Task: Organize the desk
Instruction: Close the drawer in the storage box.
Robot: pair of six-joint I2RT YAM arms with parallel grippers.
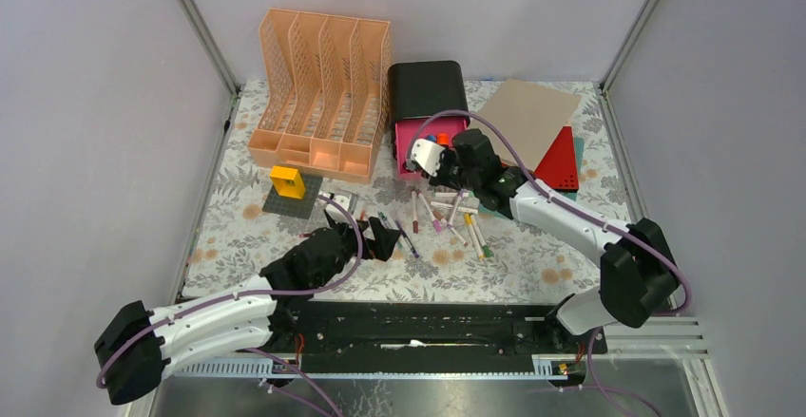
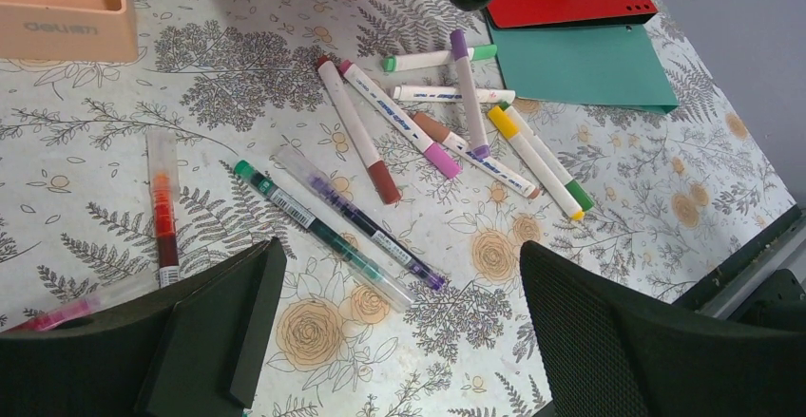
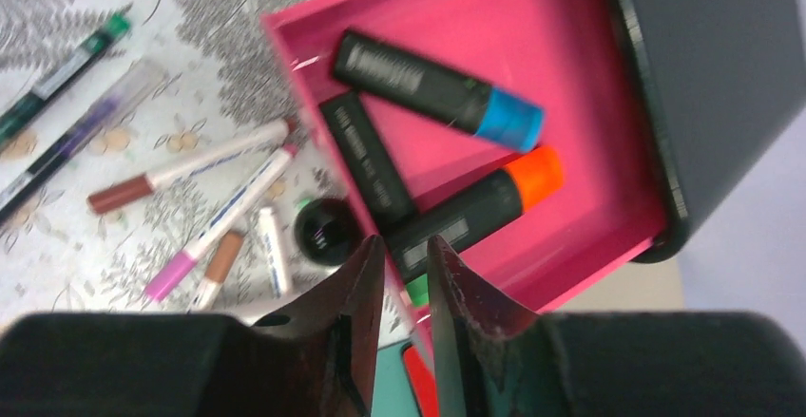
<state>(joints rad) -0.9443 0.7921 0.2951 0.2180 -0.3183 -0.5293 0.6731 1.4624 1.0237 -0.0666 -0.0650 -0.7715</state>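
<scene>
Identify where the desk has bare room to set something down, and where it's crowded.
Bare desk: front right, between the markers and the right arm; left side, between the orange file rack and the left arm. Crowded: centre, from pink drawer to left pincer.

We find the floral-cloth desk point(image 1: 551, 274) bare along its near right part. Loose white-barrelled markers point(image 1: 447, 216) clutter the middle. Three black highlighters point(image 3: 418, 80) crowd the open pink plastic drawer point(image 3: 542, 47); the orange slotted file rack point(image 1: 318, 85) stands left.
</scene>
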